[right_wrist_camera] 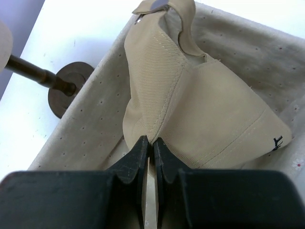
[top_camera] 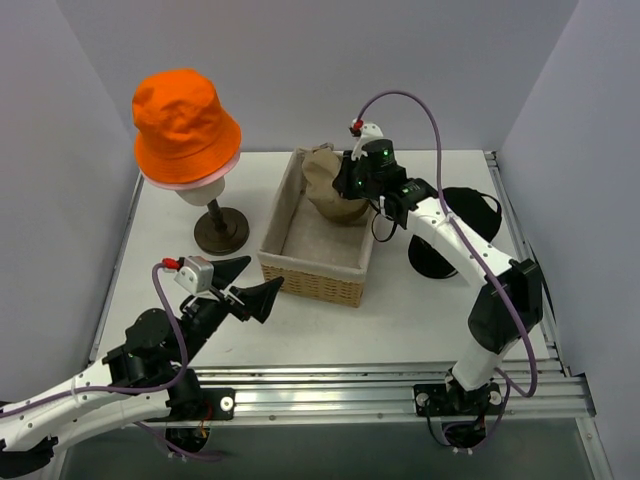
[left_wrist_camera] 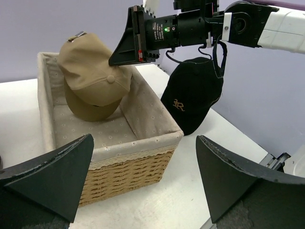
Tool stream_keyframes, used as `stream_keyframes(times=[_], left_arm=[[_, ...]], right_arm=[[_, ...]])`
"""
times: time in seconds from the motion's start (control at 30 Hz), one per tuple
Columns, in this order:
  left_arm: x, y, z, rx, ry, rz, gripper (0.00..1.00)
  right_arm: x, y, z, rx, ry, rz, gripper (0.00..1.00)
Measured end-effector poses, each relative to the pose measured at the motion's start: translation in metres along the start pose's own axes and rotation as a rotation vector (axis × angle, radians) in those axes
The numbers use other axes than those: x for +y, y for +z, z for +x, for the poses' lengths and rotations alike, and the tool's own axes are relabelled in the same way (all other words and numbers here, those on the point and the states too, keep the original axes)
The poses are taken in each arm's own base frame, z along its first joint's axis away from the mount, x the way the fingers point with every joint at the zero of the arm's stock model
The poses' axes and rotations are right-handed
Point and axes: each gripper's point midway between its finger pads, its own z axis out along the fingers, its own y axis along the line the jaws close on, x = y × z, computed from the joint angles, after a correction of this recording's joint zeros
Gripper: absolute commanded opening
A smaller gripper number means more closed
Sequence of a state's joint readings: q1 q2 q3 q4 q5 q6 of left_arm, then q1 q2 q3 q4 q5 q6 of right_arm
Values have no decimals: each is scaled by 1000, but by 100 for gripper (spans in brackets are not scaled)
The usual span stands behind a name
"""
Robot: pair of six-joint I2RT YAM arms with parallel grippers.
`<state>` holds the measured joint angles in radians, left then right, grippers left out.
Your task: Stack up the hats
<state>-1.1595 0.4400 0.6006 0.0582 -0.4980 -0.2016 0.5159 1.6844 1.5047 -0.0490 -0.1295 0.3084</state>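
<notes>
Right end effector [right_wrist_camera: 148, 142] pinches tan cap [right_wrist_camera: 200, 109] at its crown, likely to lift it from basket [top_camera: 310, 283]. Left end effector [top_camera: 255, 283] gapes empty.

Basket [left_wrist_camera: 128, 167], tan cap [left_wrist_camera: 93, 71] over it in right tool [left_wrist_camera: 119, 59], black cap [left_wrist_camera: 193, 95] beside

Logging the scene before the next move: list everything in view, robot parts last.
orange bucket hat: one, bright orange, on the mannequin head
pink hat: one, pale pink, only its brim shows under the orange hat
tan cap: one, tan, in the basket
black cap: one, black with a gold mark, right of the basket
basket: one, woven, cloth-lined, mid-table
mannequin head: one, cream, on a dark stand
table: one, white
left gripper: open, by the basket's near corner
right gripper: shut on the tan cap
</notes>
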Motion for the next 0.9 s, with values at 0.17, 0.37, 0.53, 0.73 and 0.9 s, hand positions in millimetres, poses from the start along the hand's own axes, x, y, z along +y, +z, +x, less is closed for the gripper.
stream_keyframes(times=[0.17,0.37,0.53,0.73,0.9], left_arm=[[1,3,6,17,11,-9,98],[2,13,25,75,49,-34,98],[-3,23,30,116,72,-42,98],[-20,43,21,137,64,-30,98],[-42,63,24,175,42,17,98]], right_arm=[[-4,-3,-13,-33,-16,32,0],[12,-25,-76,-175,-26,25,0],[22,-71,-119,-299,-21,26,0],[19,-140,-147,-419,-2,75,0],[9,-194,-148,-472,20,132,0]])
